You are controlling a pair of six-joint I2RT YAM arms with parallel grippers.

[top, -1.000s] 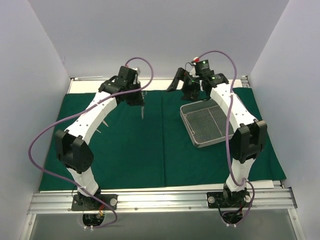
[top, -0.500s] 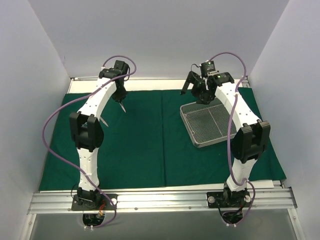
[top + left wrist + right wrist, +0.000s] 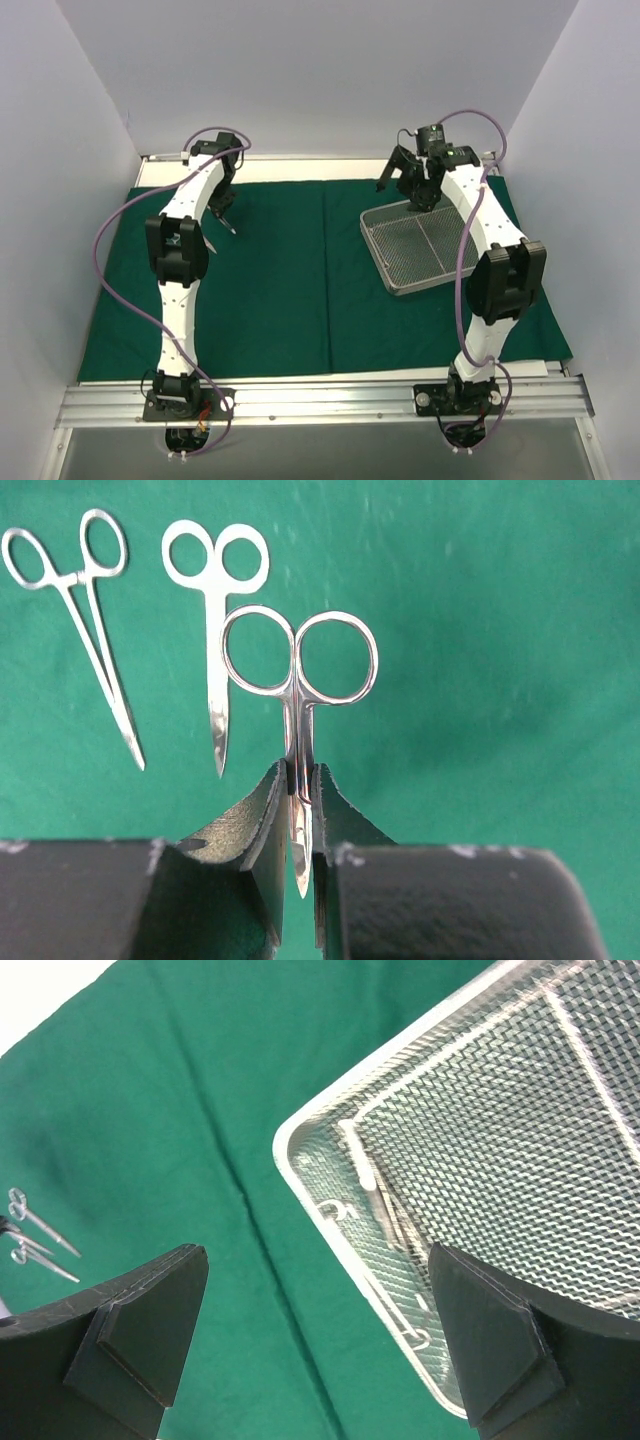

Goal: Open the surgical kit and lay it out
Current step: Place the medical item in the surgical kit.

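The dark green drape (image 3: 280, 290) lies spread flat over the table. The silver wire-mesh tray (image 3: 377, 255) sits on its right half. My left gripper (image 3: 227, 210) hangs over the drape's far left and is shut on a pair of small steel scissors (image 3: 298, 695), rings pointing away and tip between the fingers. Just beyond them on the drape (image 3: 480, 630), forceps (image 3: 100, 670) and another pair of scissors (image 3: 214, 680) lie side by side. My right gripper (image 3: 318, 1260) is open over the tray's far left corner (image 3: 300, 1175), holding nothing. Thin steel instruments (image 3: 375, 1195) lie inside the tray.
White walls close in the left, right and back. A bare white strip of table (image 3: 300, 168) runs beyond the drape's far edge. An aluminium rail (image 3: 320, 400) carries both arm bases at the near edge. Purple cables (image 3: 110, 235) loop beside each arm.
My left arm has swung left with the scissors, from the drape's far middle to its far left. My right gripper has drifted right over the tray's far edge and stayed open.
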